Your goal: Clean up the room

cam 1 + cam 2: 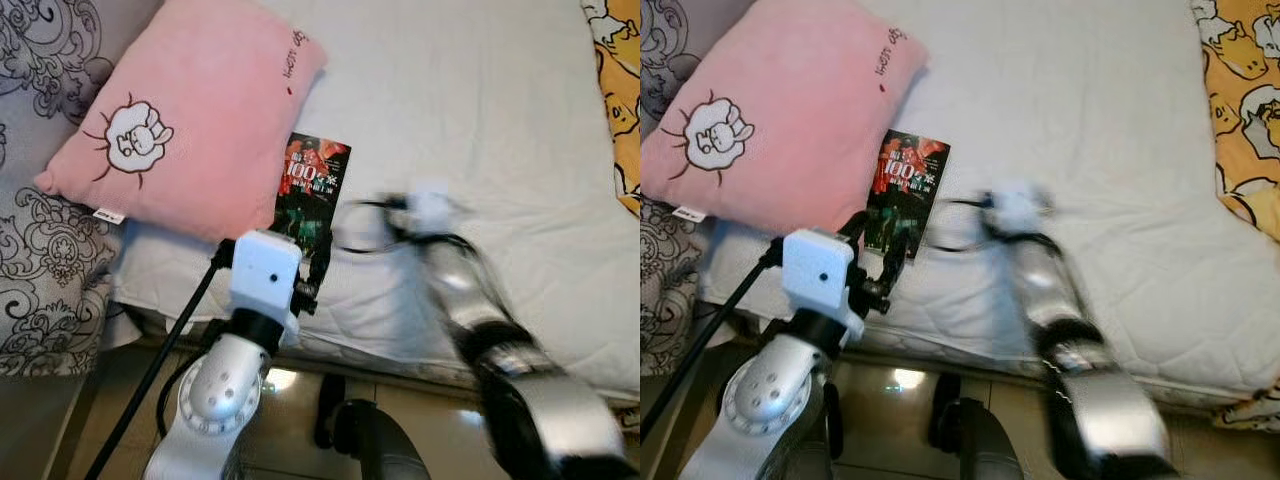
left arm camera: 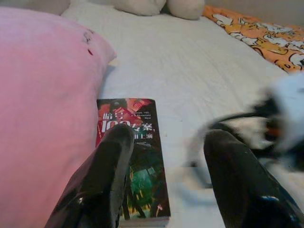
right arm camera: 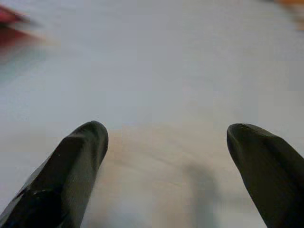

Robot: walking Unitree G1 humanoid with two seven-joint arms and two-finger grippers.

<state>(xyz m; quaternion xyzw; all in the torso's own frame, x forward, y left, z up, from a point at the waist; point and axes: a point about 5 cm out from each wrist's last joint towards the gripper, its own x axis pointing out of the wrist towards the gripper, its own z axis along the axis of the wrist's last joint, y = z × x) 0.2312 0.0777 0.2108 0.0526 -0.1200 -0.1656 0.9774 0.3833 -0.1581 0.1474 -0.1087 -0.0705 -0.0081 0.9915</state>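
white quilted bedding point(image 1: 480, 130) is what you have before you, with a pink pillow point(image 1: 190, 110) at its left and an orange patterned blanket point(image 1: 1245, 110) at the right edge. your book point(image 1: 310, 195) lies flat near the bed's front edge, one long side tucked just beside the pillow. your left gripper point(image 2: 166, 147) hovers over the book's near end, fingers spread wide. your right gripper point(image 3: 166, 137) is blurred, also spread apart, above bare sheet just right of the book.
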